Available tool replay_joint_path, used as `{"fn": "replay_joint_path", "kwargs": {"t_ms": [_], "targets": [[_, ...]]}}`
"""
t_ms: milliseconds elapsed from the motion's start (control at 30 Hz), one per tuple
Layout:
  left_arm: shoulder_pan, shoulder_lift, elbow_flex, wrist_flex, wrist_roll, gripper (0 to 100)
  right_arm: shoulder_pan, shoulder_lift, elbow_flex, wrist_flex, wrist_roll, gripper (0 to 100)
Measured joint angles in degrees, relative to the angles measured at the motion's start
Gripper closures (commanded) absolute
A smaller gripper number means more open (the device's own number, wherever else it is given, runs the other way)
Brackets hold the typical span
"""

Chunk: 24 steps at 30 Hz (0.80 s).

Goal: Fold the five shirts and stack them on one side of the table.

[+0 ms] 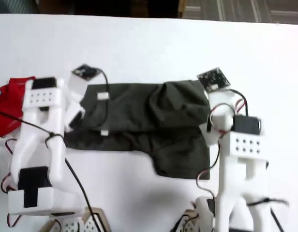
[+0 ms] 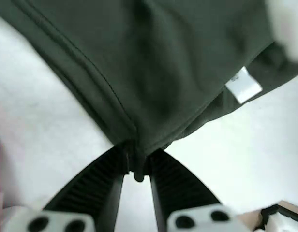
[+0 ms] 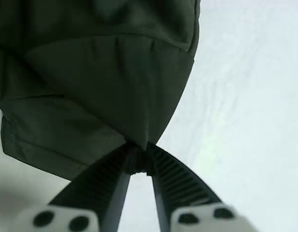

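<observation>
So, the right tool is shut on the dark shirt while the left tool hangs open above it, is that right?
Not quite. The left tool is not open above the dark shirt: it is shut on it, pinching the edge of the cloth, as the left wrist view shows. The right tool is shut on the shirt, as you said.

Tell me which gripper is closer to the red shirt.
Left. The left gripper pinches the dark shirt beside the red shirt; the right gripper holds the dark shirt's far end.
</observation>
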Motion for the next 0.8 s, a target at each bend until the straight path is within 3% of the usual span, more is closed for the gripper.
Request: {"fn": "replay_joint_path", "kwargs": {"t_ms": [233,800], "targets": [[-0.1,-0.1,9.8,-8.2,-0.3,97,0.0,-6.0,0.0,2.7,0.2,98.1],[-5.3,-0.4,8.0,-4.7,-3.8,97,5.5,-6.3,-0.5,5.1,3.6,98.1]]}}
